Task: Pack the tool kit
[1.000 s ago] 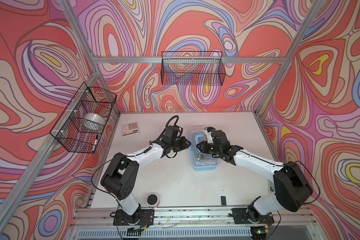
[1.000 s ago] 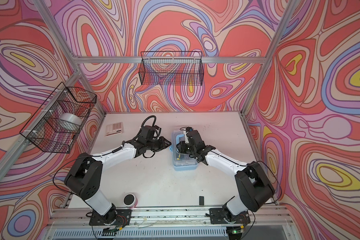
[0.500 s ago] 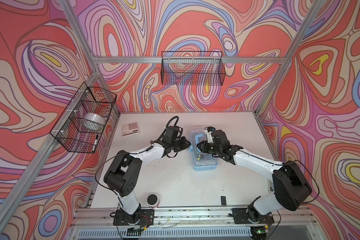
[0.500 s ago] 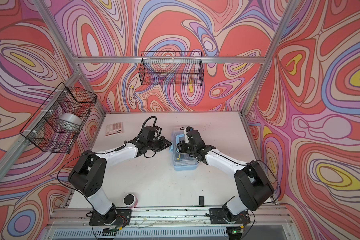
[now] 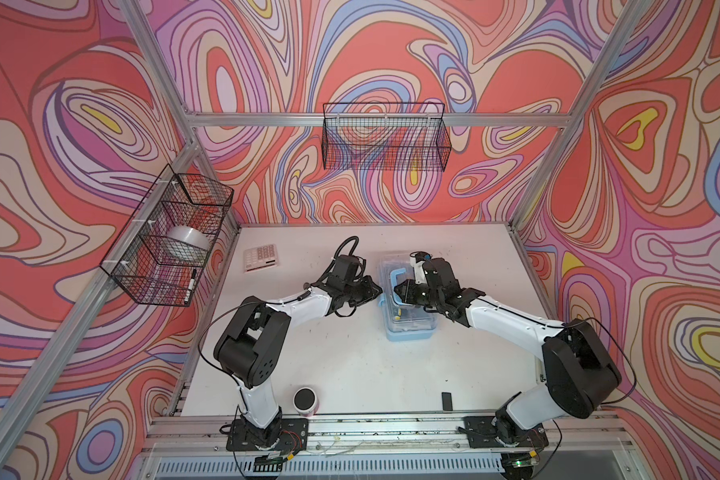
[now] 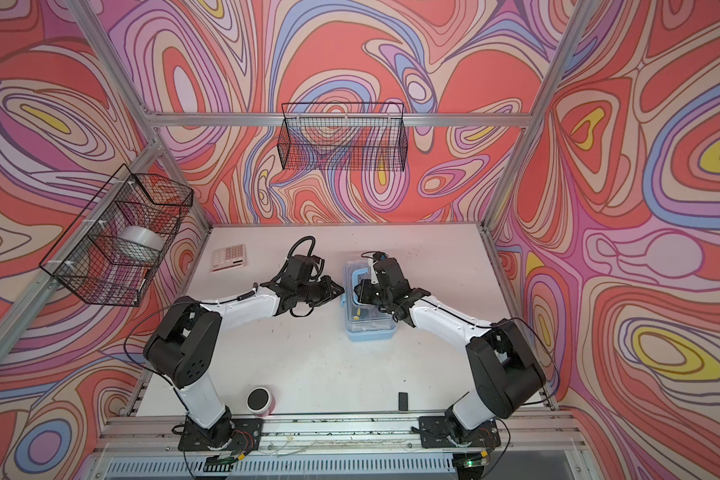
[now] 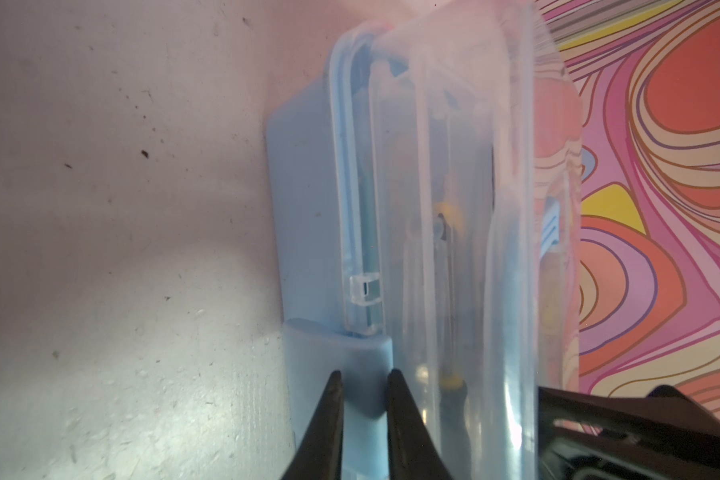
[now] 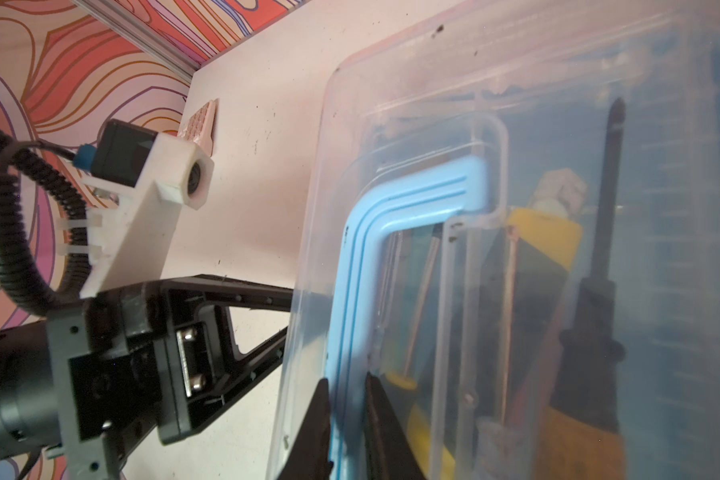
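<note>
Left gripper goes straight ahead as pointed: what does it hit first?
Probably the light blue latch on the case side, right ahead of the left gripper; may touch already.

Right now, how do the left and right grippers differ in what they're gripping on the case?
The left gripper pinches the blue side latch; the right gripper pinches the blue handle on the clear lid. The left gripper sits low beside the case; the right gripper lies across the top of the lid. Shared: both are shut on a part of the same case.
</note>
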Controlling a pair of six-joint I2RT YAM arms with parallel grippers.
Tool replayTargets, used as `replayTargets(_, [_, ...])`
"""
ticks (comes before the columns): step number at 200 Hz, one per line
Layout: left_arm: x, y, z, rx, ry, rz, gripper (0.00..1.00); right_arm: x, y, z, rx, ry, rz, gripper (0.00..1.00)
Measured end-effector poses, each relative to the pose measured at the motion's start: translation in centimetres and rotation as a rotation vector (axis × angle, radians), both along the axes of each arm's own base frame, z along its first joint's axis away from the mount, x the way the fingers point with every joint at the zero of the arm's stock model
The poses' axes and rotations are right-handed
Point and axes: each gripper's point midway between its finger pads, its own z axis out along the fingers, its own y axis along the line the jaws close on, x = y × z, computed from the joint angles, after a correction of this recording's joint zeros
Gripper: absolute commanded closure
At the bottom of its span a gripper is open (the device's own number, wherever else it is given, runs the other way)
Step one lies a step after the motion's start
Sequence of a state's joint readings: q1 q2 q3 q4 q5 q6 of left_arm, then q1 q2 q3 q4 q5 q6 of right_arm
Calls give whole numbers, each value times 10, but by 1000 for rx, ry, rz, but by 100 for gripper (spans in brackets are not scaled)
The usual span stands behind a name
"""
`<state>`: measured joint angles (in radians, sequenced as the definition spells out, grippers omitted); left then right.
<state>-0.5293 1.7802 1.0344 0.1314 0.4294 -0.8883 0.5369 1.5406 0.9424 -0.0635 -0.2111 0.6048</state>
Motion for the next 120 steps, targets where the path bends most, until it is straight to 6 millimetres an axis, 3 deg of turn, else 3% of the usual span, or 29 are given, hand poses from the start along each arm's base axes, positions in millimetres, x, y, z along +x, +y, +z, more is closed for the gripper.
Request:
replayTargets(42, [-5,-1,-3,-31,-24,-1,75,-20,-12,16,7,-2,-1,55])
replayTargets(87, [-6,-3,-3,-54,-34,0,74,-16,-76,68,-9,-112,-161,48])
replayTargets(104, [-6,-3,-3,-57,-35,2,74,-11,-98,65,-38,-103,-214,46])
replayTargets(120, [-6,-3,-3,-58,-36,1,72,-8,-112,46,-60,-63,-242,41])
